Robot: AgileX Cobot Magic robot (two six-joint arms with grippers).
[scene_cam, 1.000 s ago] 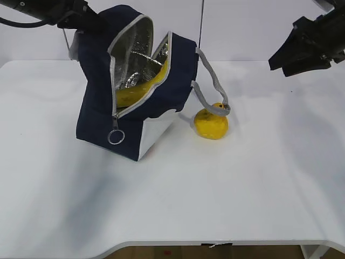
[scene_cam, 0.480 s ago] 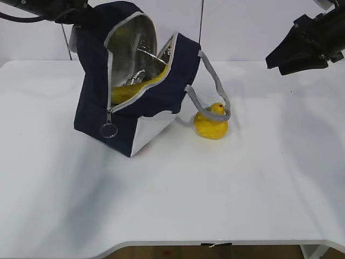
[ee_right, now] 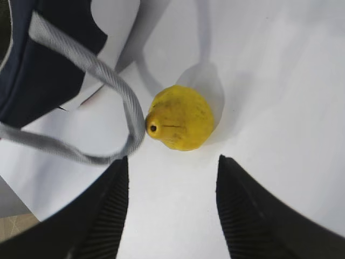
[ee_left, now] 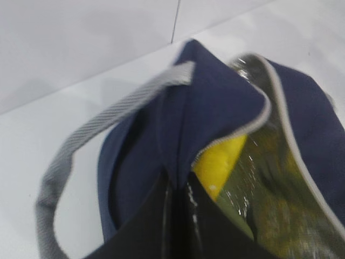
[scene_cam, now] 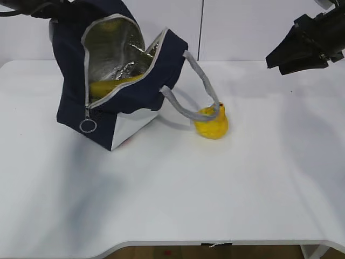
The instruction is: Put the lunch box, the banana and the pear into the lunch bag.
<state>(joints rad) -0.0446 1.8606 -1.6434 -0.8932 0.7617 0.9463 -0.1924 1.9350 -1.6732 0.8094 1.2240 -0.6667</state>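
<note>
Bag (scene_cam: 124, 81) sat tilted on the white surface (scene_cam: 172, 189), leaning toward the left, with its zipped mouth gaping toward the camera and silver foil lining (scene_cam: 110, 51) showing inside. The banana (scene_cam: 110, 86) lay inside the bag, a yellow strip visible against the foil; in the left wrist view it showed as a yellow patch (ee_left: 218, 162) just under the grey-edged rim. The lunch box could not be made out in any view. A ring pull (scene_cam: 88, 126) hung from the zipper at the bag's near left corner.

The left end effector (ee_left: 175, 216) was clamped shut on the bag's navy fabric at the upper far-left edge, the cloth pinched between its dark fingers (ee_left: 145, 226); one grey handle (ee_left: 102, 124) looped loose to the left of the grip.

The pear (scene_cam: 211, 123) rested on the surface just right of the bag, outside it. The bag's other handle (scene_cam: 197, 91) trailed down and lay against the pear's left side near its neck; the right wrist view showed that strap (ee_right: 116, 94) curving past the pear (ee_right: 180, 117) at its dark stem end.

The right end effector (ee_right: 171, 210) hung in the air at the far right, well apart from the pear, its jaws spread and holding nothing.
</note>
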